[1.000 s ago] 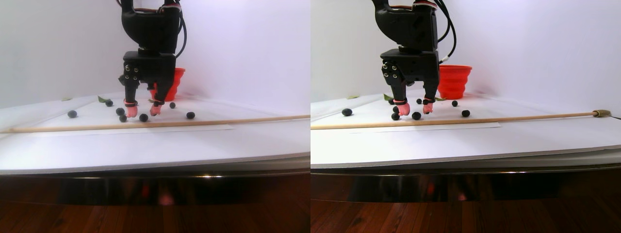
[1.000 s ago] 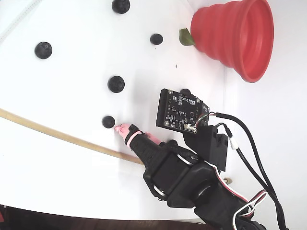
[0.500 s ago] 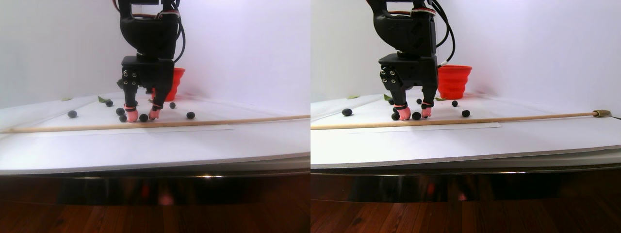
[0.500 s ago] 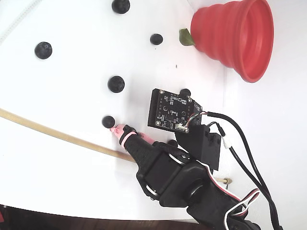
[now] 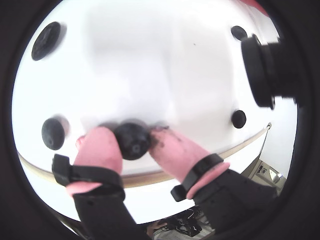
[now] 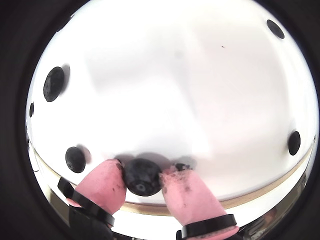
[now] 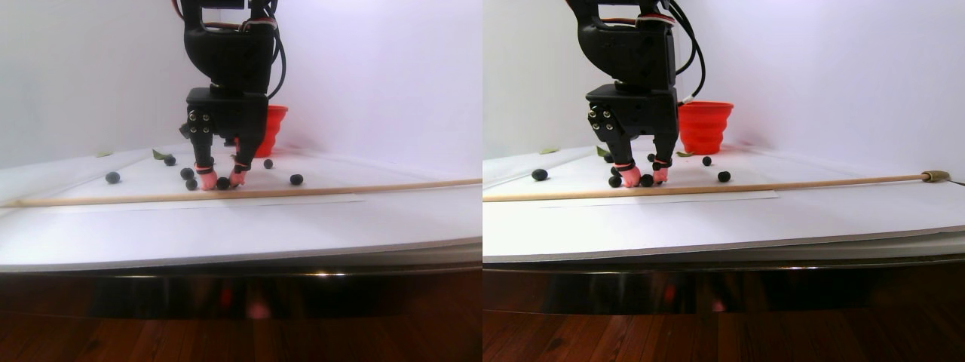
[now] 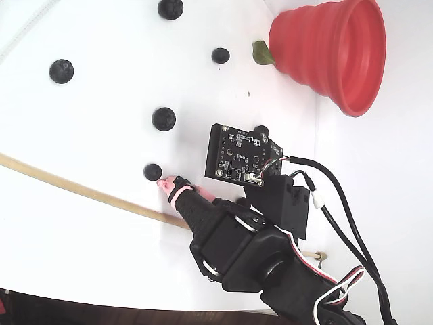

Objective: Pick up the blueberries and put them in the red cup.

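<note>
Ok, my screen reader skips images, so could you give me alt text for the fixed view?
From above, a black robot arm's gripper is down on a white table, one pink fingertip beside a blueberry. More blueberries are scattered around. A red cup stands upper right, and a wooden stick crosses the table.

I am working in what is looking like a home hobby setup rather than a lab; a white board (image 7: 226, 226) is serving as my table, lying on a glossy dark edge (image 7: 241, 290), and dark reddish wood flooring (image 7: 151, 339) is showing below it in the stereo pair view; a plain white wall (image 7: 377, 75) is standing behind; a thin wooden dowel (image 7: 339, 186) is lying across the board; a bare circuit board (image 8: 240, 154) and loose wires (image 8: 345, 230) are riding on my arm in the fixed view.
</note>
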### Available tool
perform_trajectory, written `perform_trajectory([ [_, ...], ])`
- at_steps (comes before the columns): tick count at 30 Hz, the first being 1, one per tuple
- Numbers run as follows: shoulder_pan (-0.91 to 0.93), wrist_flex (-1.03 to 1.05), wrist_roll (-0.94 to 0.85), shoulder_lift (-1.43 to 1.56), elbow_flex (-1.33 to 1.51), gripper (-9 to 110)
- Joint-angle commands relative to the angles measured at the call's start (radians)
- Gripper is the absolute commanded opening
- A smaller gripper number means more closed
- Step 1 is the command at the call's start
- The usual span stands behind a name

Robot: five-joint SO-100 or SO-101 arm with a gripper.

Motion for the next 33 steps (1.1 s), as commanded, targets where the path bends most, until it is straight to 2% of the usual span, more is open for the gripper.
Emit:
perform_trajectory([
  [1,0.032,-0.017,-0.017,0.058,-0.034,12],
  [33,0.097,0.147,-0.075,0.469,0.057,12],
])
